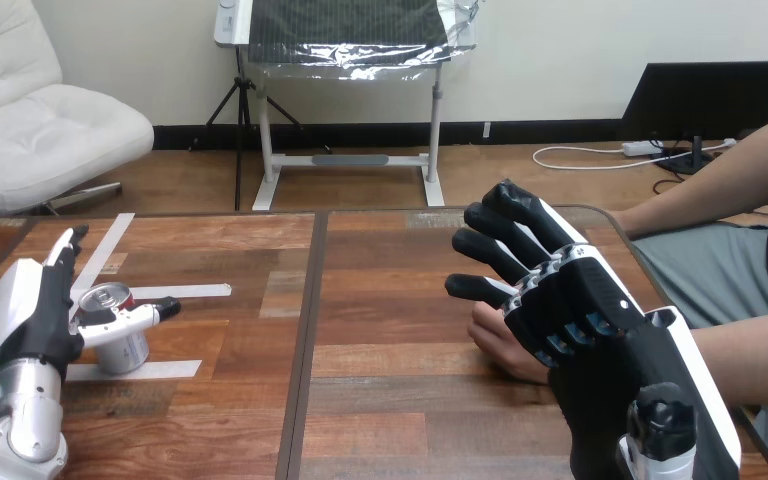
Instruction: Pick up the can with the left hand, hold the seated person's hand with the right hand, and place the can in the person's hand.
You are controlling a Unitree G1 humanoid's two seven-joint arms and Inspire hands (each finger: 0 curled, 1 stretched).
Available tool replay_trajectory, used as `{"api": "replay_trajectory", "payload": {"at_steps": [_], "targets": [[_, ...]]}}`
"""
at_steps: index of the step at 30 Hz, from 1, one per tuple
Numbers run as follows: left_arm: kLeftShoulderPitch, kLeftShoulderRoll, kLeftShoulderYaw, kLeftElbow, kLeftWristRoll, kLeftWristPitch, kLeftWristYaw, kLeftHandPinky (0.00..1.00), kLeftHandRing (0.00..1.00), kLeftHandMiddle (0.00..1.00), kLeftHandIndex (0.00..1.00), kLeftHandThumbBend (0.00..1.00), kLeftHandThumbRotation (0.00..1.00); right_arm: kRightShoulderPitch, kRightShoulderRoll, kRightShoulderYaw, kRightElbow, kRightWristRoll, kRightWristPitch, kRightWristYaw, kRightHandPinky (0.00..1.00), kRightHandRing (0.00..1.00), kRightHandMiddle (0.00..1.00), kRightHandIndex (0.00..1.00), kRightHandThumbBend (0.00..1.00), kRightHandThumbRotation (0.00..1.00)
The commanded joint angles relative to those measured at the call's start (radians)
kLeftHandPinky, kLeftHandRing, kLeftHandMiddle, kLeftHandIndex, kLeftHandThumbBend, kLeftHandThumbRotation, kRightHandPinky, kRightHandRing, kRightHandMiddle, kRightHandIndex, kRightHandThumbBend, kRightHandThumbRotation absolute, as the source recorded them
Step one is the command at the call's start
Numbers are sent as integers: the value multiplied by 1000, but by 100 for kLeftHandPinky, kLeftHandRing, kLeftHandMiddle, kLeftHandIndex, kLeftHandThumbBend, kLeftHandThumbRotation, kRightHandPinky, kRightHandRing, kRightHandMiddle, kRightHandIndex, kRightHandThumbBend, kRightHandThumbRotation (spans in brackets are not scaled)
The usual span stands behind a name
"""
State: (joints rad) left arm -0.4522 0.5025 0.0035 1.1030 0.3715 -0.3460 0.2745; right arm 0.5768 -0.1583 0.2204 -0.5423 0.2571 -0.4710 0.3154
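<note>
A silver can [120, 338] with a red top stands upright on the table at the left, inside a frame of white tape. My left hand [28, 312] is at the can's left side, fingers straight and pointing away from me, thumb [132, 317] stretched across the can's near side; whether it touches the can I cannot tell. On the right, my right hand [572, 300] hovers with its fingers spread and nearly straight over the person's hand [500, 345], which rests on the table and is largely hidden beneath it. No finger is seen curled round the person's hand.
White tape strips [192, 291] mark a square around the can. A dark seam [305, 340] runs down the wooden table's middle. The person's forearm [755, 355] reaches in from the right edge, and their other arm [720, 180] shows further back.
</note>
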Motion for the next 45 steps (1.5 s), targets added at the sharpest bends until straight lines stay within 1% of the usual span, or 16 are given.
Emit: {"api": "replay_trajectory", "payload": {"at_steps": [1,5,12,18,29,32,36,41,45], "targets": [[-93,25,-19,11,8,3,16,76,89,92,93,93,37,-33,17,-4,-9,-1,-31,-5,79,87,89,89,100,88],[-96,23,-20,22,0,7,8,76,89,92,93,93,36,-31,14,-4,-12,2,-25,-5,78,87,89,89,100,88],[-100,21,-33,43,2,6,23,77,90,93,92,93,33,-32,11,-5,-10,9,-17,-4,78,87,89,89,100,88],[-103,18,-41,64,4,0,40,79,90,93,89,94,31,-33,10,-6,-9,5,-14,-5,78,88,89,90,98,88],[-119,17,-52,90,6,12,34,83,93,94,89,95,32,-43,11,-5,-2,7,-17,-2,78,87,89,89,100,88],[-123,14,-45,95,-5,14,23,84,93,94,89,95,31,-47,12,-6,2,7,-23,1,78,87,88,89,99,88],[-131,11,-43,102,-13,31,11,85,94,94,90,95,30,-45,11,-6,-4,8,-13,-2,78,87,88,89,100,88],[-136,9,-46,106,-11,39,12,85,94,93,90,95,29,-50,13,-8,-1,2,-17,-4,78,86,88,89,100,89],[-141,7,-46,113,-12,45,12,84,93,92,90,94,28,-52,12,-9,1,8,-18,-2,77,86,88,89,100,89]]}}
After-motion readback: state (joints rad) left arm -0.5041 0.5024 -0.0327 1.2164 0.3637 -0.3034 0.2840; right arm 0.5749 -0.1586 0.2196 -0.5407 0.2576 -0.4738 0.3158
